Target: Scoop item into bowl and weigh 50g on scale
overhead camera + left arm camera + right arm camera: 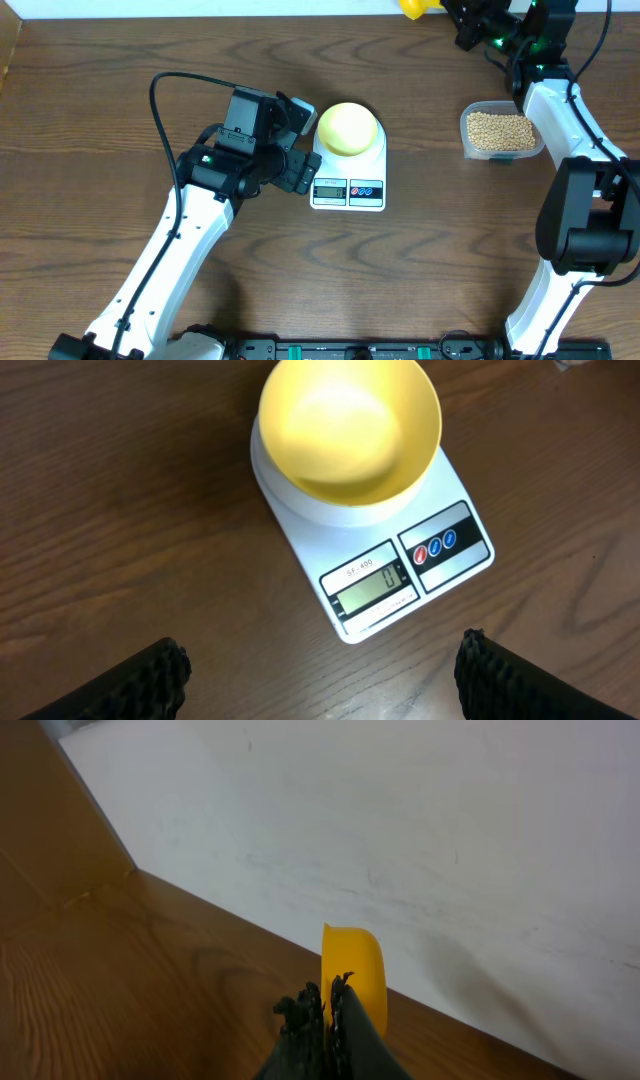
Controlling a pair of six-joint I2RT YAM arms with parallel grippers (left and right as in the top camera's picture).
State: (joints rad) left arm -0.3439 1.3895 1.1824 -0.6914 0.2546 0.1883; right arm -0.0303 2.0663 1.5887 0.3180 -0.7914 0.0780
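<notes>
The pale yellow bowl [348,127] [350,425] stands empty on the white scale [349,190] [440,490], whose display shows 0. My left gripper [303,146] [320,650] hovers open just left of the scale, nothing between its fingers. The item, tan beans [500,128], fills a clear tub on the right. At the table's far edge my right gripper [462,28] [328,988] is shut on the handle of a yellow scoop [414,7] [355,970]; the scoop's head sticks out toward the wall.
The clear tub [468,140] sits below the right arm [565,110]. A white wall [400,820] borders the table's far edge. A black cable [165,85] loops over the left arm.
</notes>
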